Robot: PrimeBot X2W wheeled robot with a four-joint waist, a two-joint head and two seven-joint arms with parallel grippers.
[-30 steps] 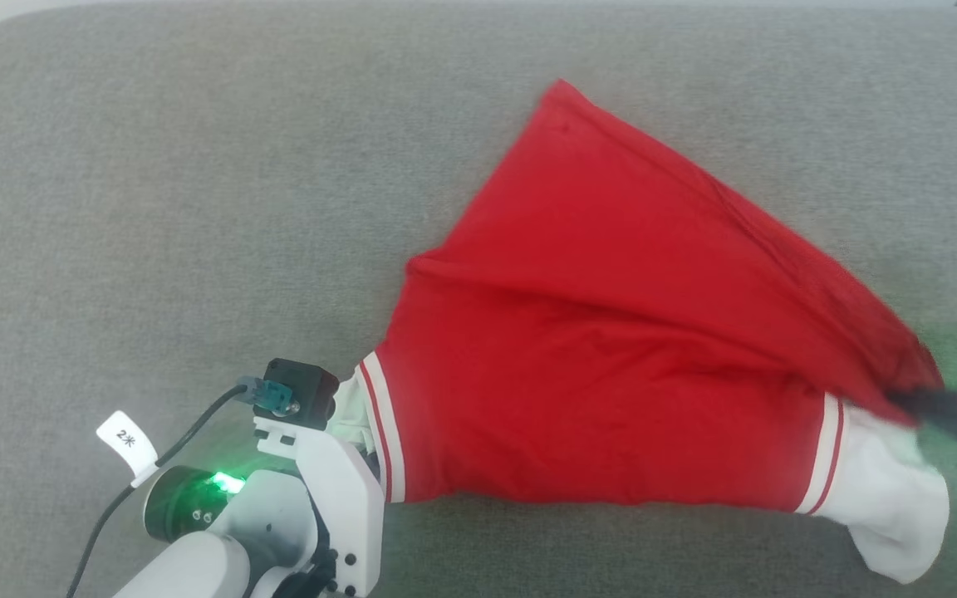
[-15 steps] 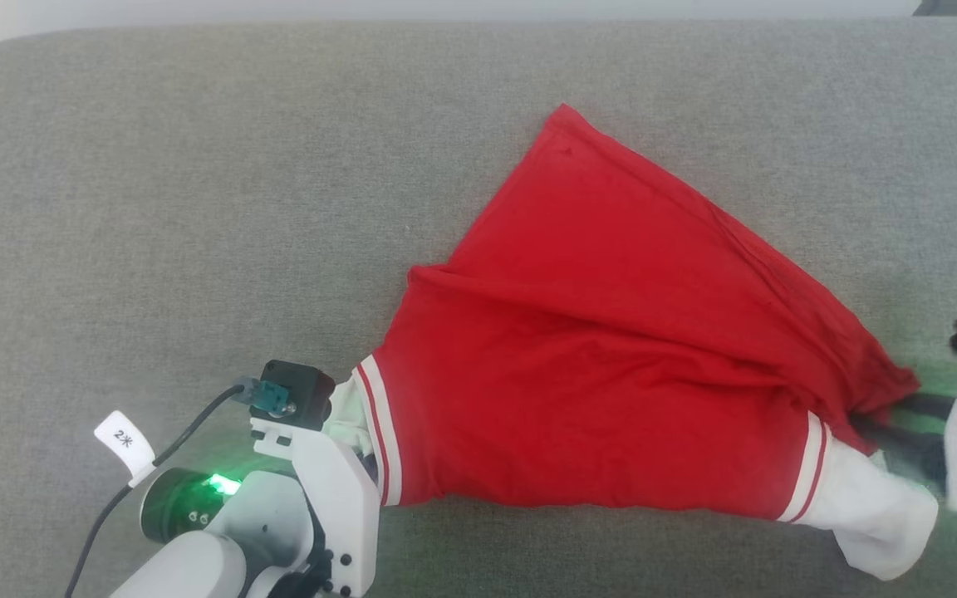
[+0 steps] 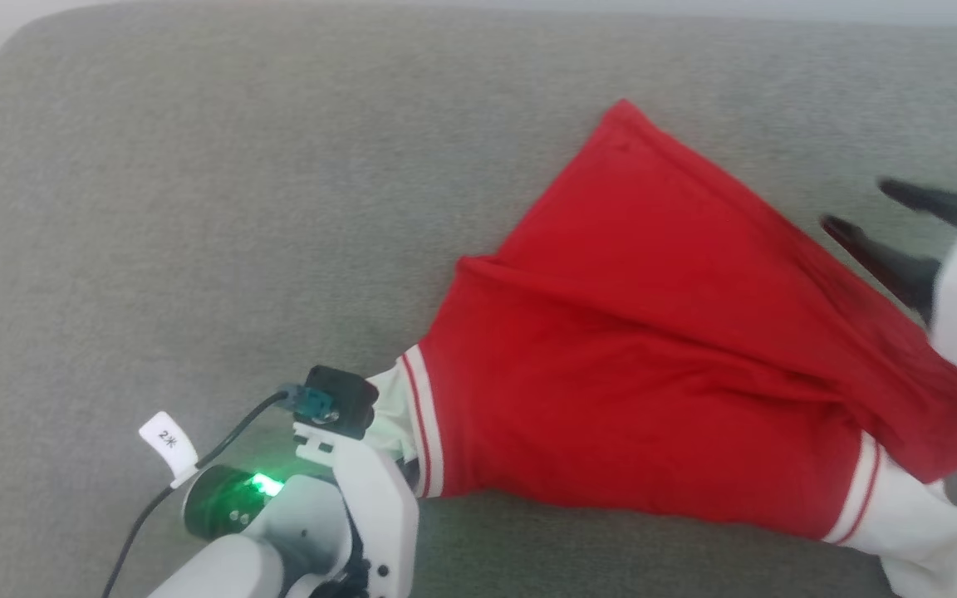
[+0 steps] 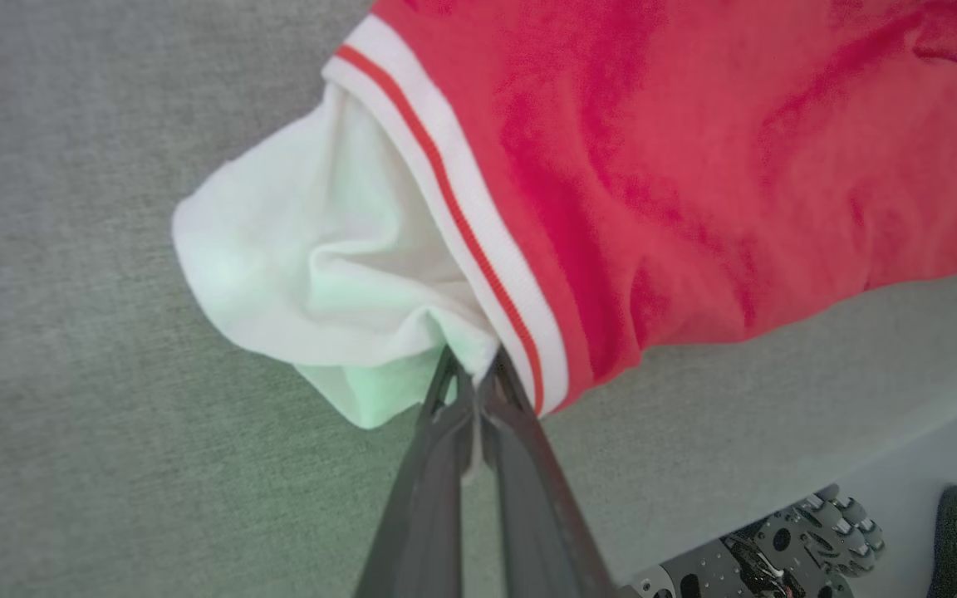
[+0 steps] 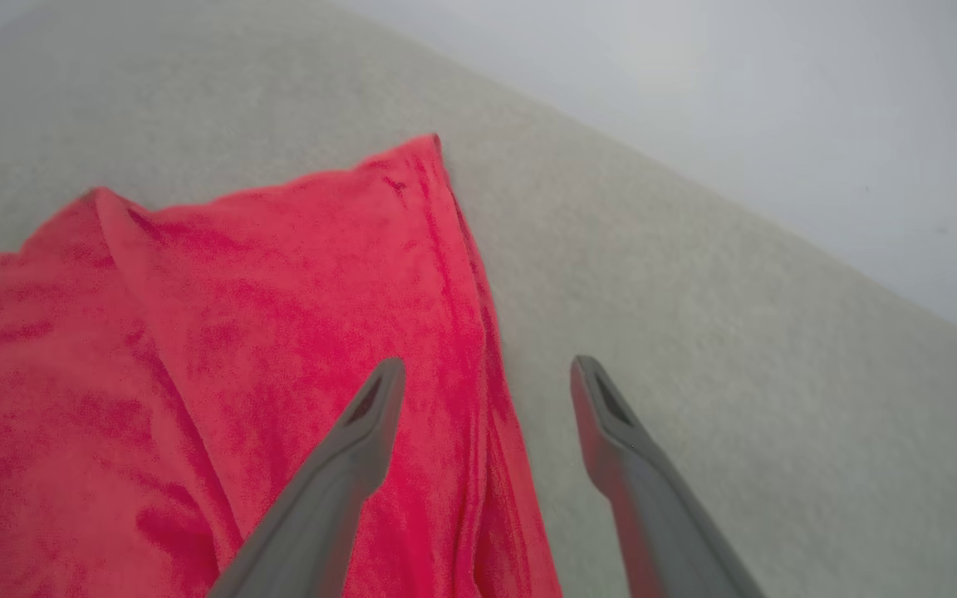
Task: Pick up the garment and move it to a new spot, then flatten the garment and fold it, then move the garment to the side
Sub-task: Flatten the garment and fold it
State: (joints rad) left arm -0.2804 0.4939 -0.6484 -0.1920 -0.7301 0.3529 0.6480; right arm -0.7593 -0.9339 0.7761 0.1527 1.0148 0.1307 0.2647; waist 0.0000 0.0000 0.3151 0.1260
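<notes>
The garment (image 3: 653, 349), a bright red shirt with white sleeves and striped bands, lies spread on the grey cushion. My left gripper (image 3: 402, 457) sits at its near left corner; the left wrist view shows this gripper (image 4: 472, 375) shut on the white sleeve (image 4: 312, 274) beside the striped band. My right gripper (image 3: 865, 214) hovers open off the garment's far right edge, holding nothing. Seen from the right wrist, its two fingers (image 5: 487, 370) stand apart above the red cloth's edge (image 5: 279, 332). The other white sleeve (image 3: 935, 540) lies loose at the near right.
The grey cushion (image 3: 196, 208) stretches bare to the left and back, with a pale wall beyond its far edge. A black cable with a white tag (image 3: 167, 440) hangs by my left wrist. Past the cushion's front edge, the robot's base (image 4: 777, 556) shows on the floor.
My right gripper has opened, let go of the garment near its right sleeve and drawn back up and away. That corner has dropped onto the cushion. The head camera has also shifted.
</notes>
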